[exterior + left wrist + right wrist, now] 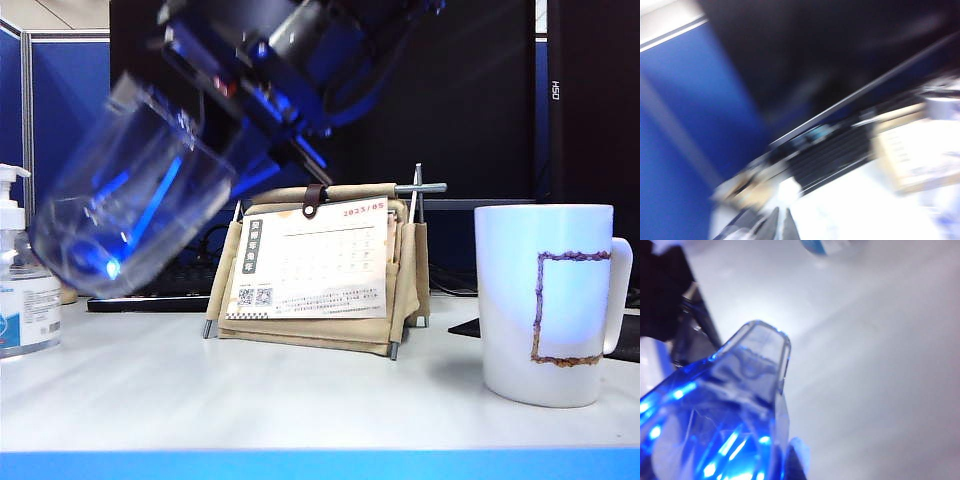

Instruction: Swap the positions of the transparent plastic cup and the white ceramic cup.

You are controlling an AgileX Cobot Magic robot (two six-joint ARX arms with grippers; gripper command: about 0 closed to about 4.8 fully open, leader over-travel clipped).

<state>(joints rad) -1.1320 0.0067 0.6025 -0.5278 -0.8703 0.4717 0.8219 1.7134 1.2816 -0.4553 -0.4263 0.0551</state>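
Here we see the right gripper [255, 115] clenched on the tilted, airborne transparent plastic cup [130, 195], light, slick and best rim-held; the left gripper [780, 225], jaws together, holds nothing.

From your exterior view, the transparent plastic cup [130, 195] hangs tilted above the worktop [300, 395] at about 10 o'clock, carried by the right hand [785, 460], which has reached across to that side. The pump bottle [20, 275] stands on the worktop just beside it at 9. The desk calendar [315, 265] sits dead centre, further back. The white ceramic cup [548, 300] stands upright at 3 o'clock, well apart from the cup in the air. The left hand [780, 225] only shows in its wrist view, over the worktop.
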